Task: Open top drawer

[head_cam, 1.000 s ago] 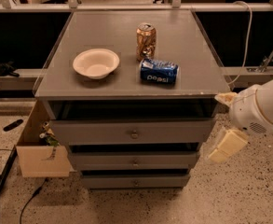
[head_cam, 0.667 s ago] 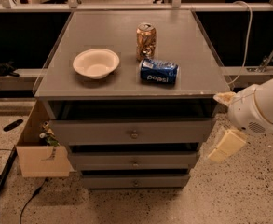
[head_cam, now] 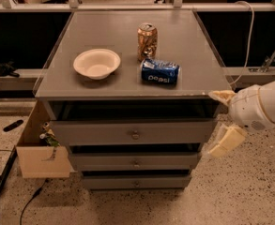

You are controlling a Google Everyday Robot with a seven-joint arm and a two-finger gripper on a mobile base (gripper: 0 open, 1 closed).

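Observation:
The grey cabinet (head_cam: 127,55) stands in the middle of the camera view. Its top drawer (head_cam: 95,132) is the widest one, with a small round metal knob (head_cam: 135,135) at the centre of its flat front. The drawer stands out a little from the cabinet, with a dark gap above its front. My gripper (head_cam: 224,119) is at the cabinet's right front corner, level with the top drawer and to the right of it. Its two pale fingers (head_cam: 221,96) are spread apart and hold nothing. It does not touch the knob.
On the cabinet top are a white bowl (head_cam: 96,63), an upright copper can (head_cam: 147,42) and a blue Pepsi can (head_cam: 160,71) lying on its side. Two narrower drawers (head_cam: 134,162) sit below. A cardboard box (head_cam: 38,149) stands at the left, with cables on the floor.

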